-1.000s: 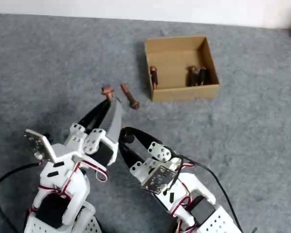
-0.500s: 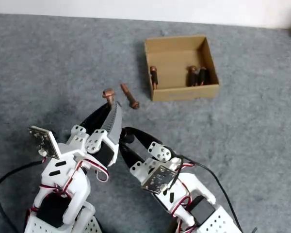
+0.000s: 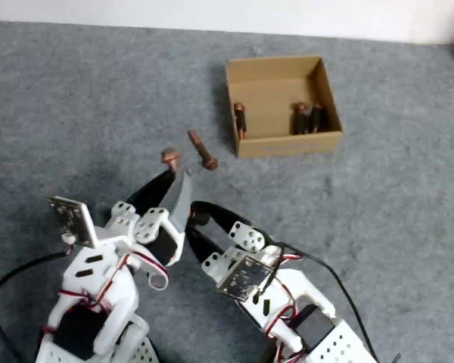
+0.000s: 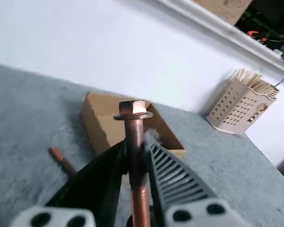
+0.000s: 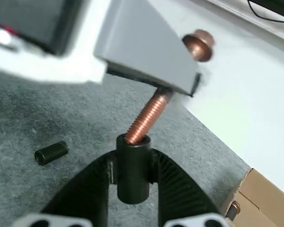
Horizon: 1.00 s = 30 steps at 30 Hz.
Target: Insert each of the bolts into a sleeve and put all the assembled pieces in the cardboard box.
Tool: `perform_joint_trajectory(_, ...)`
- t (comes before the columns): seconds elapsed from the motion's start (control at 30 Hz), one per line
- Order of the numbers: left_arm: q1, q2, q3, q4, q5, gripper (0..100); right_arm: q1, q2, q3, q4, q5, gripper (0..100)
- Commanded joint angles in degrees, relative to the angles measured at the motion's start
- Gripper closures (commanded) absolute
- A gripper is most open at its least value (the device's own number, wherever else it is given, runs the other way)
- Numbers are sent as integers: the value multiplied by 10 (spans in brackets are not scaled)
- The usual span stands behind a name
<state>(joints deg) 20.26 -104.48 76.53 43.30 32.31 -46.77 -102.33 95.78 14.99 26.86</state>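
The left end effector (image 4: 136, 147) pinches a copper bolt (image 4: 131, 118) by its shank, head up, a little way off the cardboard box (image 3: 287, 144). The right end effector (image 5: 132, 163) clamps a black sleeve (image 5: 131, 182) upright, and the bolt's threaded tip sits in the sleeve's mouth. A second bolt (image 3: 202, 150) lies on the carpet (image 3: 393, 212) just outside the box's front corner. Three assembled pieces (image 3: 307, 117) lie inside the box.

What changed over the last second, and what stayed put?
The left gripper, shut on the bolt, drew it back toward the arms, down to the sleeve held in the right gripper. The loose bolt on the carpet and the cardboard box stayed put.
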Motion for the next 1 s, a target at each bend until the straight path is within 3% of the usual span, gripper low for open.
perform_joint_trajectory(0.0, -47, 8, -16, 98, 32, 996, 26, -8, 65, -18, 1, 994)
perform_joint_trajectory(0.47, -44, 49, -22, 121, 29, 996, 36, -8, 65, -18, 1, 994)
perform_joint_trajectory(0.67, 59, 94, -33, 173, -18, 996, 64, -8, 65, -19, -44, 994)
perform_joint_trajectory(0.97, 66, 94, -29, 171, -22, 996, 64, -8, 65, -20, -53, 994)
